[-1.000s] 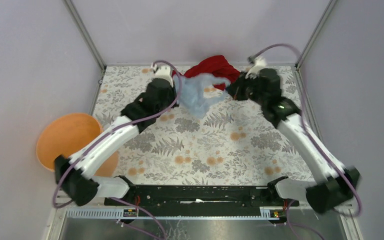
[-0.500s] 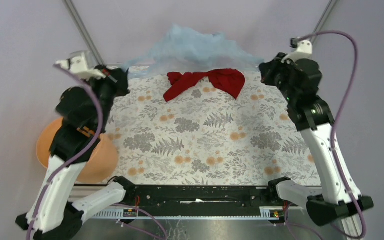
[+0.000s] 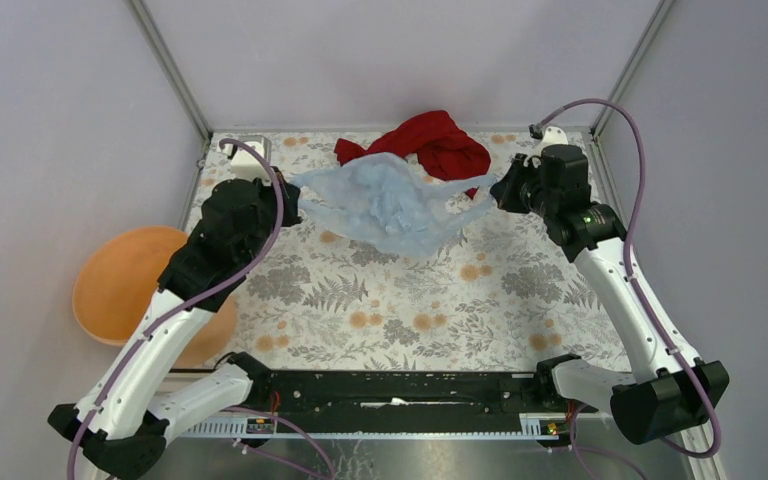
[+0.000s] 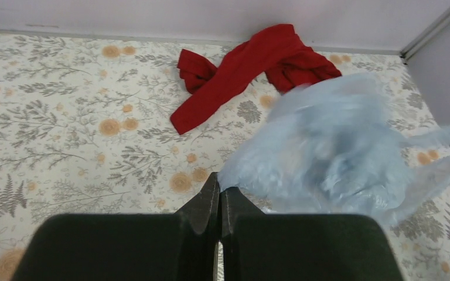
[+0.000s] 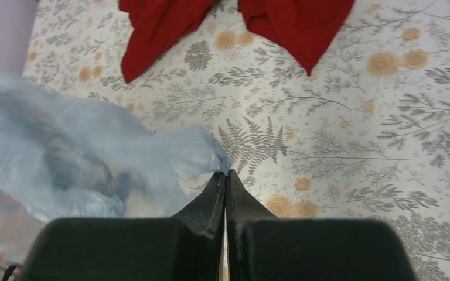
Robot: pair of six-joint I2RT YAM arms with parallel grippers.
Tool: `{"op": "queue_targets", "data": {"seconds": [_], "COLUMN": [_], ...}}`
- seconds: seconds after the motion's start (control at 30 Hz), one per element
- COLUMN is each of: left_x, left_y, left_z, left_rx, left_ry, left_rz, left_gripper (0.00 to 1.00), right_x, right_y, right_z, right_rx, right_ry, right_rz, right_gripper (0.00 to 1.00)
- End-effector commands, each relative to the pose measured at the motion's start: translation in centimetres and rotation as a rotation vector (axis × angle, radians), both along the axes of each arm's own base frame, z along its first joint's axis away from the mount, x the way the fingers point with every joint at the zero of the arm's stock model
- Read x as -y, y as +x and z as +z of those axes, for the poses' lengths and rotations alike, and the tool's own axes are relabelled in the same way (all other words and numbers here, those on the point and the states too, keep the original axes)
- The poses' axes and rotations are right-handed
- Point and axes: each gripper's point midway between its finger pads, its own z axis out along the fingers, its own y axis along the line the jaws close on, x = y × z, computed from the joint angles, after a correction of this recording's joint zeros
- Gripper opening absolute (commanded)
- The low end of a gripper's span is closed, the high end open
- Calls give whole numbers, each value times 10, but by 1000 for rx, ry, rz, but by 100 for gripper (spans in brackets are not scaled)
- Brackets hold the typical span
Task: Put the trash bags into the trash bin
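A pale blue translucent trash bag (image 3: 392, 205) hangs stretched between my two grippers above the back half of the table. My left gripper (image 3: 296, 186) is shut on its left edge, and the film (image 4: 334, 149) billows to the right of the left gripper (image 4: 220, 182). My right gripper (image 3: 497, 190) is shut on the bag's right edge; the crumpled trash bag (image 5: 88, 161) trails left from the right gripper (image 5: 225, 173). The orange trash bin (image 3: 125, 280) stands off the table's left edge, partly behind my left arm.
A red cloth (image 3: 435, 143) lies crumpled at the back of the flower-patterned table (image 3: 430, 300), seen also as red cloth (image 4: 252, 64) and red cloth (image 5: 293, 23). Grey walls with metal corner posts (image 3: 170, 70) close in the back and sides.
The bag was raised high and spread wide against the back wall half a second ago. Both grippers have since come down and inward, and the bag now sags lower over the table.
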Motion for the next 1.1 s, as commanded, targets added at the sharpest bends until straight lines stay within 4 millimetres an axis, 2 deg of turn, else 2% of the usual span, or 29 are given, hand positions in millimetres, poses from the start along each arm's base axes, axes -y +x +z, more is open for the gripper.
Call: {"op": "queue_targets", "data": {"seconds": [0.0,0.13,0.2,0.27,0.3,0.33,0.37,0.4,0.43,0.47,0.5,0.53,0.57,0.6,0.63,0.67,0.7,0.73,0.77,0.8,0.83,0.87,0.9,0.93,0.97,1.03,1.07], "left_x": [15,25,26,31,33,34,35,39,45,53,64,61,63,56,49,43,38,34,28,22,17,10,6,6,7,6,8], "left_y": [-4,5,18,41,53,66,76,81,78,65,44,22,7,-3,-5,3,17,35,46,50,49,44,38,37,38,45,50], "left_z": [13,-3,-14,-27,-20,-10,12,48,87,133,171,209,210,211,198,170,129,75,9,-47,-97,-126,-141,-139,-128,-87,-61], "left_rx": [31,-41,-107,-190,-200,-207,-189,-138,-66,40,153,288,347,409,420,380,302,182,7,-145,-289,-371,-410,-402,-370,-288,-251], "left_ry": [-65,-65,-49,5,21,32,26,-3,-50,-116,-176,-234,-263,-291,-299,-285,-244,-179,-99,-43,-21,-30,-64,-110,-145,-161,-159], "left_rz": [-74,-76,-29,16,35,55,60,45,3,-81,-201,-248,-292,-288,-258,-197,-133,-56,8,53,90,115,116,88,59,34,20], "left_gripper": [0,0,0,0,0,0,0,0,0,0,0,0,0,0,0,0,0,0,0,0,0,0,0,0,0,0,0], "right_x": [-23,-25,-29,-37,-44,-50,-55,-58,-58,-58,-55,-56,-56,-54,-53,-53,-54,-54,-55,-56,-57,-58,-62,-64,-62,-58,-60], "right_y": [-5,1,10,24,36,46,56,68,66,64,55,42,27,14,7,5,8,17,24,25,19,7,-3,-7,-6,11,27], "right_z": [6,-7,-17,-22,-27,-23,-5,43,59,113,149,180,201,217,214,199,172,127,77,15,-40,-82,-109,-119,-115,-81,-41], "right_rx": [0,-19,-51,-92,-127,-144,-141,-68,-61,67,178,290,387,472,513,519,487,404,299,139,-25,-162,-241,-265,-256,-180,-111], "right_ry": [90,97,107,139,151,159,161,164,143,133,112,111,126,153,173,182,179,165,152,136,129,131,147,162,157,117,107], "right_rz": [96,87,83,79,87,96,108,128,136,139,127,139,157,172,177,178,171,147,128,123,121,124,140,144,140,129,128], "right_gripper": [0,0,0,0,0,0,0,0,0,0,0,0,0,0,0,0,0,0,0,0,0,0,0,0,0,0,0]}}
